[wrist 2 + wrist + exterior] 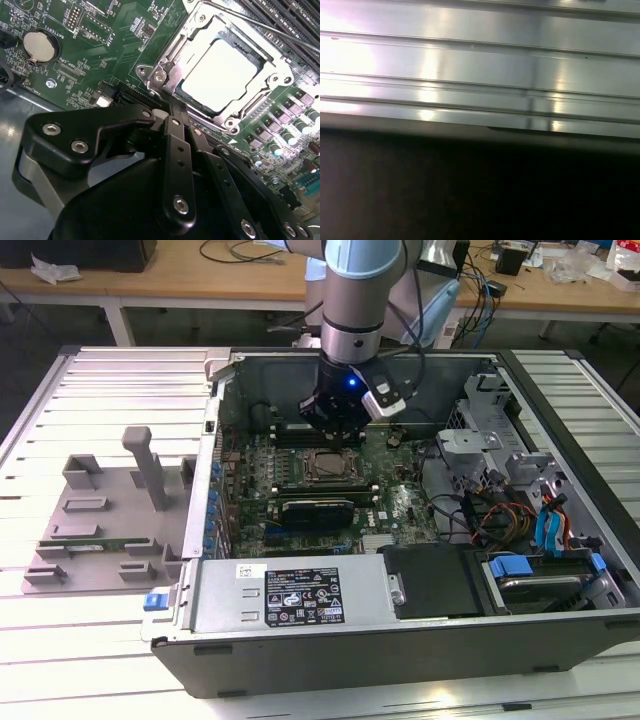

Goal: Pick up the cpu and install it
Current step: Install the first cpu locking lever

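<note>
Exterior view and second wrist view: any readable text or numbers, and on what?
White label on the metal box: print and symbols, too small to read.
Circuit board, white lettering by the coin battery: "BATTERY".
Cpu top: washed out by glare, no text readable.

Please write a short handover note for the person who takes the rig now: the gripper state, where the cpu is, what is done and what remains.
Gripper: inside the open computer case, low over the motherboard, beside the socket frame. It holds nothing that I can see.
Cpu: lying flat inside the socket frame, shiny top up, in the second wrist view.
Done: the cpu is picked up and placed in the socket.
Left: confirm that it sits properly; whether the socket is latched cannot be told.
</note>
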Robot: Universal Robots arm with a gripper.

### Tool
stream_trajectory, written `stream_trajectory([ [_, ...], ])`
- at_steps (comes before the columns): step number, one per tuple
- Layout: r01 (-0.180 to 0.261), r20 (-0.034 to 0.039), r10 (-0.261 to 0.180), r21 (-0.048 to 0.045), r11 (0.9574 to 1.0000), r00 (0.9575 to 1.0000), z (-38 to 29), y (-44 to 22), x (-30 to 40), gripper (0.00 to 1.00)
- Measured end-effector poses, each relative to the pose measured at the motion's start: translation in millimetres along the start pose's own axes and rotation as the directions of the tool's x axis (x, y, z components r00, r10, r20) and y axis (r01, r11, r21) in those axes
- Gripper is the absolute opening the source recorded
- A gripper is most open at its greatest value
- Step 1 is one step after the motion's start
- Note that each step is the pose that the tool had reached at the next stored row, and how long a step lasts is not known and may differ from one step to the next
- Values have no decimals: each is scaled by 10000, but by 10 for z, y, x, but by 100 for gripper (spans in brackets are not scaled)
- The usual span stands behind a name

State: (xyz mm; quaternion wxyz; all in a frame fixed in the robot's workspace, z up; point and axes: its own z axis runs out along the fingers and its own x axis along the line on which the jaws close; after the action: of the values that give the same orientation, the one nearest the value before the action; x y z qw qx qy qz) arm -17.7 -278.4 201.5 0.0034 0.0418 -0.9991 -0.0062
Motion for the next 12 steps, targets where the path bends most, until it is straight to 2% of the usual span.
stream_trajectory([
  [3,31,7,-31,-8,10000,10000,-8,8,-3,11],
  [7,29,27,-29,25,10000,10000,-88,5,0,11],
  [9,27,33,-28,26,10000,10000,-93,-5,2,11],
  [12,28,35,-28,30,10000,10000,-95,-103,20,11],
])
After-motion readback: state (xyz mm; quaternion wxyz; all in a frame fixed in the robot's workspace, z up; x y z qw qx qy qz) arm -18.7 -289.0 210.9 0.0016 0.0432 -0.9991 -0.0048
